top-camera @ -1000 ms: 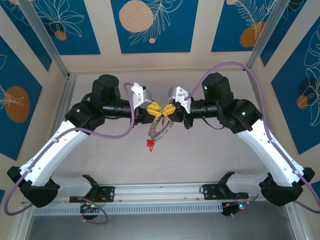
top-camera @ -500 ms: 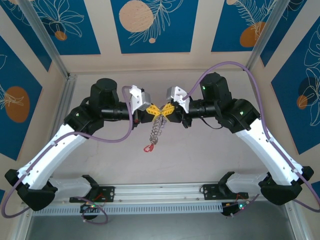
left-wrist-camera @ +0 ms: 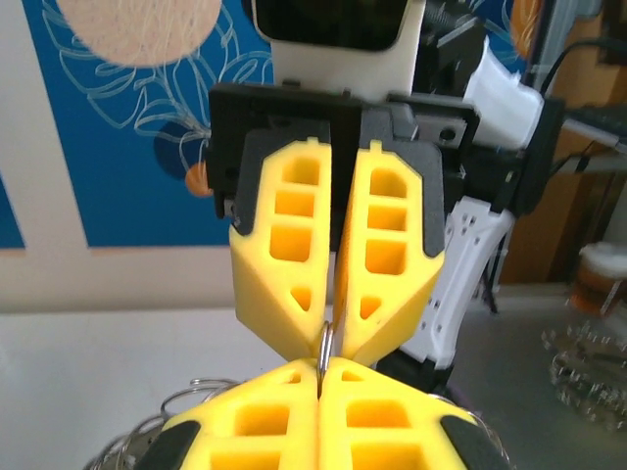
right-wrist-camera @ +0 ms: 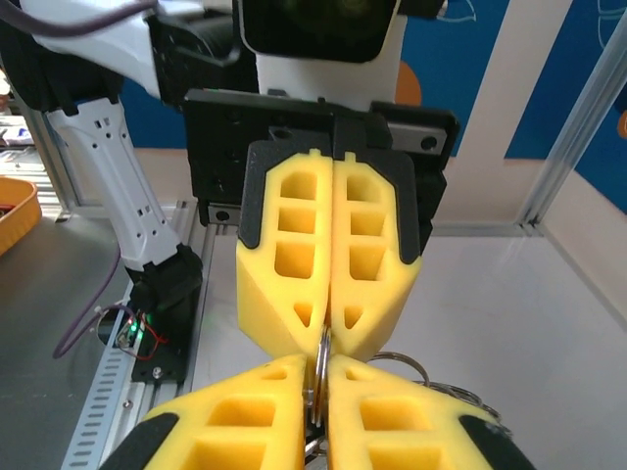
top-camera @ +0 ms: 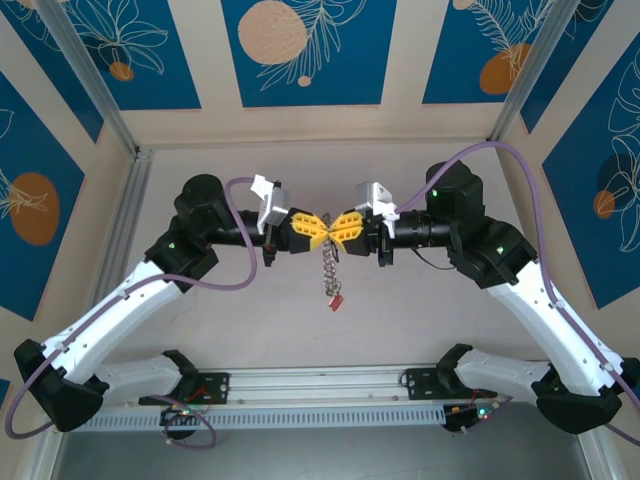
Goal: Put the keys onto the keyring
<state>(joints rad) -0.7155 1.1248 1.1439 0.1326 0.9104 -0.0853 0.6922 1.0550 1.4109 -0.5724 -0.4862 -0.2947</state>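
Left claw (top-camera: 318, 228) and right claw (top-camera: 342, 226) meet tip to tip above the middle of the desk (top-camera: 400, 320), the left having just snapped fully shut and the right slightly open, only the left pinching one thin keyring (left-wrist-camera: 324, 345). The keys (top-camera: 329, 265), draped in a loop a second ago, now hang straight beneath the claws, red piece (top-camera: 336, 300) lowest. With the keyring held by the left claw only, threading looks under way rather than finished.

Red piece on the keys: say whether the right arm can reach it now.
Probably not: the right claw is slightly open at the top of the keys, meeting the left claw; the red piece dangles free below.
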